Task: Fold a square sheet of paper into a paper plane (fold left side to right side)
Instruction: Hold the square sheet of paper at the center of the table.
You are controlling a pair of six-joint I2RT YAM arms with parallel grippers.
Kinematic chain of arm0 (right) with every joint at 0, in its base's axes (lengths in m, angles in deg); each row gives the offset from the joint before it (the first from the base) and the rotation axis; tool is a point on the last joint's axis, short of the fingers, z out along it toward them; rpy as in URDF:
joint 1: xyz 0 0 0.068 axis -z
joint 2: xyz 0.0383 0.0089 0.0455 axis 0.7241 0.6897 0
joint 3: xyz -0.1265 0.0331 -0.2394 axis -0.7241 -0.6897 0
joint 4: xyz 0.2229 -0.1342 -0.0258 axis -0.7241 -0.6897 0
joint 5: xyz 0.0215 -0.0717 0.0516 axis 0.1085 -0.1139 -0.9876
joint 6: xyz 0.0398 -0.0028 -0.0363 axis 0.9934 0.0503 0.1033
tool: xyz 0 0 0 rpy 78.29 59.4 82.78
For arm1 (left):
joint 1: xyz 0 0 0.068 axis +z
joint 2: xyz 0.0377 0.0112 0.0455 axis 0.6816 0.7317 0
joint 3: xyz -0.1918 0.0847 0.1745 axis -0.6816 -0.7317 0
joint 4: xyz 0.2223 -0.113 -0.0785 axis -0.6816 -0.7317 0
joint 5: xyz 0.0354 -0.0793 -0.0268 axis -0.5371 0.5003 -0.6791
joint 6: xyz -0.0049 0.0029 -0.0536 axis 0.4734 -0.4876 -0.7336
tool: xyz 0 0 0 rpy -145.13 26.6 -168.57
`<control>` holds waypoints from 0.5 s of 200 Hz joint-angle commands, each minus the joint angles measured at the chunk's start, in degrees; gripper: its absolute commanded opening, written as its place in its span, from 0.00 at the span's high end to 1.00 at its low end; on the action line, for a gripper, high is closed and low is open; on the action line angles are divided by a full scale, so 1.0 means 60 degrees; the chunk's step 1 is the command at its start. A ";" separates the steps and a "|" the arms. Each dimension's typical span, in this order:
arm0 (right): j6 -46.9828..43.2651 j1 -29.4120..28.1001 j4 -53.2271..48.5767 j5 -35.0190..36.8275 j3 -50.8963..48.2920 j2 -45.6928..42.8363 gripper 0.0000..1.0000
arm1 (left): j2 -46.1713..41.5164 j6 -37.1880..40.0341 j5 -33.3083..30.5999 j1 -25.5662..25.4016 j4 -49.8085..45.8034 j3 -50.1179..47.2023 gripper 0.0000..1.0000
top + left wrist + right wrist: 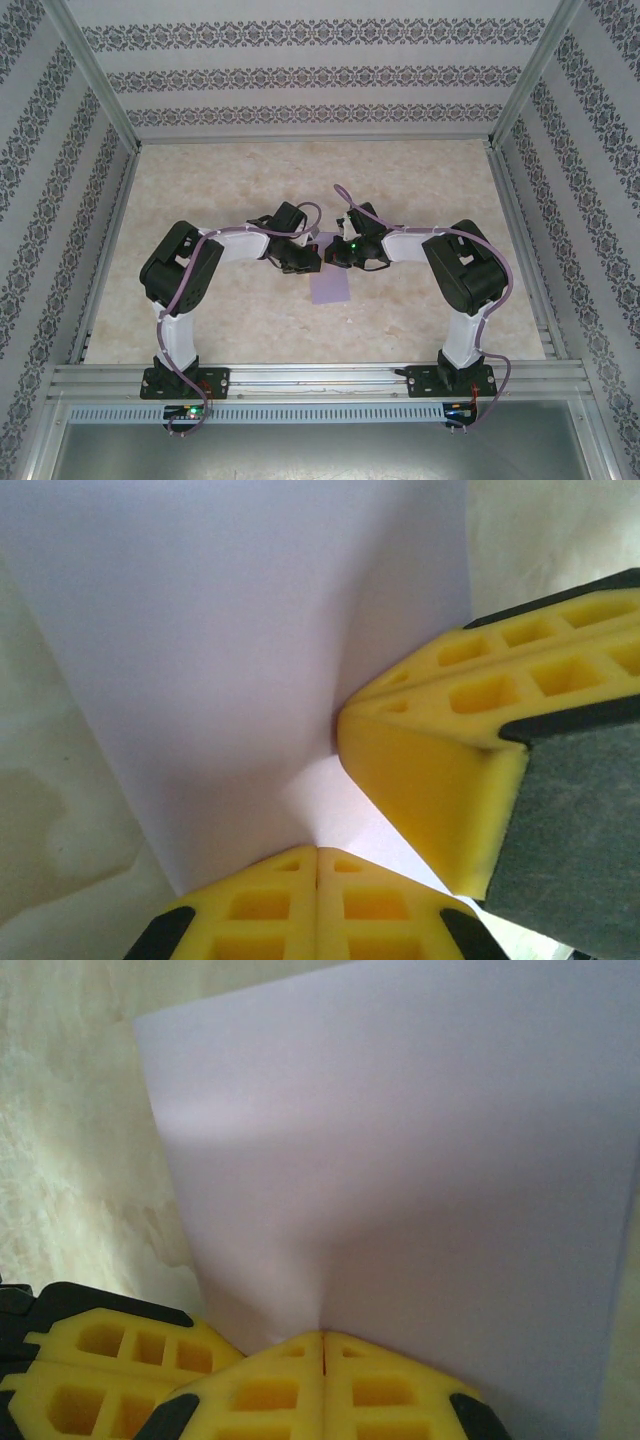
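Top cam high, looking down; wrist cams close-up, share paper [230, 630].

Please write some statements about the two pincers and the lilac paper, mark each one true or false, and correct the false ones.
1. The left pincer is shut on the thin lilac sheet of paper. True.
2. The right pincer stands wide open. False: it is shut, pinching the same paper.
3. The two pincers meet near the middle of the beige marbled table. True.
4. The paper lies in the far left corner of the table. False: it is near the middle, between the two pincers.
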 commanded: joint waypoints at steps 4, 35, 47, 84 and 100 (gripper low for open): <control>0.0025 -0.0111 -0.0588 0.0062 0.0292 -0.0357 1.00 | 0.0080 -0.0318 -0.0763 -0.0136 -0.0024 -0.0601 0.97; 0.0051 -0.0110 -0.0711 0.0100 0.0308 -0.1094 1.00 | -0.0098 -0.0757 -0.0771 -0.0164 0.0525 -0.1176 0.97; 0.0051 -0.0126 -0.0795 0.0090 0.0133 -0.1388 1.00 | -0.0123 -0.0795 -0.0776 -0.0179 0.0548 -0.1226 0.97; 0.0432 -0.0488 -0.0765 0.0086 -0.0851 -0.2149 1.00 | -0.0171 -0.0755 -0.0817 -0.0210 0.0410 -0.1115 0.97; 0.0671 -0.0722 -0.0583 0.0124 -0.1249 -0.2174 1.00 | -0.0200 -0.0699 -0.0855 -0.0213 0.0305 -0.1046 0.97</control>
